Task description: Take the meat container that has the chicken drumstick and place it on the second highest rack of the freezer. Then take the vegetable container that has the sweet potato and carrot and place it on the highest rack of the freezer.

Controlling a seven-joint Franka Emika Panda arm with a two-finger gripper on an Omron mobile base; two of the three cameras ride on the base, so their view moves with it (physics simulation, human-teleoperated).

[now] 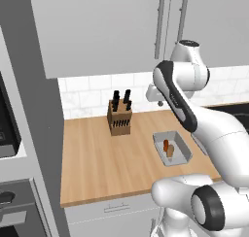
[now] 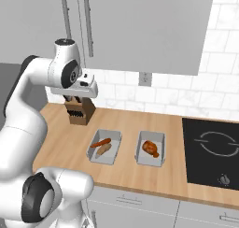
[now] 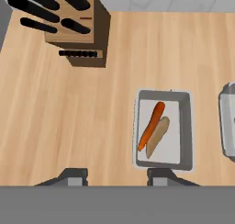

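Observation:
On the wooden counter, the vegetable container [image 3: 186,126] is a shallow grey tray holding the orange carrot [image 3: 151,124] and the tan sweet potato [image 3: 157,137]. The same tray [image 2: 113,150] has the meat container [image 2: 158,138] to its right, with the chicken drumstick [image 2: 151,148] inside. My gripper [image 3: 118,176] hangs high over the counter, open and empty, its tips pointing down just left of the vegetable container [image 1: 181,143]. The gripper [image 2: 77,96] hovers near the knife block. The freezer and its racks are out of view.
A wooden knife block [image 3: 78,30] stands at the back of the counter against the tiled wall. A black cooktop [image 2: 212,152] lies to the right of the trays. White wall cupboards [image 1: 97,27] hang overhead, and a tall grey panel [image 1: 36,134] bounds the counter's left end.

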